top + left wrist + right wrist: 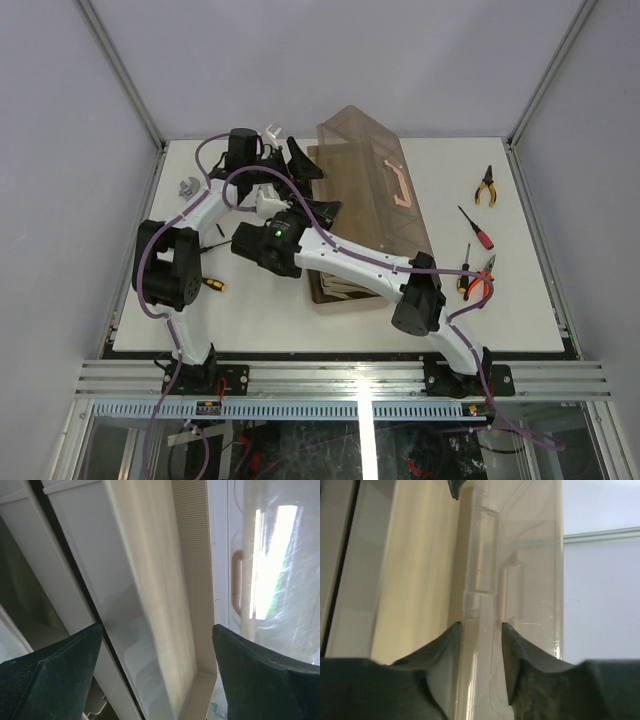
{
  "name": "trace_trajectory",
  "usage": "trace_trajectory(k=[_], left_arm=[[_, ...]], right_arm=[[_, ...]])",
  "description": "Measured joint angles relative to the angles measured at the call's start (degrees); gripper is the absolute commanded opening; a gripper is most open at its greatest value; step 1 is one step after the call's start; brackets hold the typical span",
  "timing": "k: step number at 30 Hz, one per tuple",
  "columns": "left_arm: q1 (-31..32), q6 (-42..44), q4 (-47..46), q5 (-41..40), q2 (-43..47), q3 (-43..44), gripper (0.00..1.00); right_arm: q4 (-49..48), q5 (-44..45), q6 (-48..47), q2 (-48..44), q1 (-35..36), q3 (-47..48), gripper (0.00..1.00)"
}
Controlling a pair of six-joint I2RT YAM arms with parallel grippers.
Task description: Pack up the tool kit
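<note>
The tool kit (338, 288) stands mid-table, its smoky lid (372, 150) with a tan handle (400, 186) raised at a slant. My left gripper (300, 160) is at the box's far left corner. In the left wrist view it (157, 630) is open, its fingers wide on either side of a beige fold-out tray (165, 595) without touching it. My right gripper (318, 212) reaches across to the box's left side. In the right wrist view it (481, 626) has its jaws drawn in on the translucent lid's rim (482, 580), one pad on each side, beside the beige tray (420, 570).
Loose tools lie right of the box: yellow-handled pliers (486, 186), a red screwdriver (477, 228), orange pliers (482, 277) and a second screwdriver (464, 270). Left of it lie a yellow-handled screwdriver (212, 285) and a grey metal piece (187, 186). The right arm crosses in front of the box.
</note>
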State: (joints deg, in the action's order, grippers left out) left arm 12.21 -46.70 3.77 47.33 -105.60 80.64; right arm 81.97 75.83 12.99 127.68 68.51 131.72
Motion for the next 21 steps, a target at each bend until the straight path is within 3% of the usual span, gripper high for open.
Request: trace_trajectory(k=[2, 3, 9, 12, 21], left_arm=[[0.04, -0.04, -0.09, 0.02, 0.00, -0.13, 0.90], [0.04, -0.09, -0.11, 0.02, 0.00, -0.13, 0.90], [0.17, -0.15, -0.26, 0.02, 0.02, -0.15, 0.91], [0.13, -0.13, -0.26, 0.02, 0.02, -0.15, 0.99], [-1.66, 0.15, -0.22, 0.02, 0.04, -0.24, 1.00]], right_arm=[[0.13, 0.09, 0.39, 0.00, 0.00, -0.42, 0.02], [0.17, 0.55, 0.44, 0.00, 0.02, -0.44, 0.00], [1.57, 1.81, 0.74, -0.04, -0.61, -0.42, 0.00], [2.01, 1.84, 0.70, -0.04, -0.63, 0.20, 0.00], [1.25, 1.99, 0.28, -2.43, -0.90, 2.16, 0.00]])
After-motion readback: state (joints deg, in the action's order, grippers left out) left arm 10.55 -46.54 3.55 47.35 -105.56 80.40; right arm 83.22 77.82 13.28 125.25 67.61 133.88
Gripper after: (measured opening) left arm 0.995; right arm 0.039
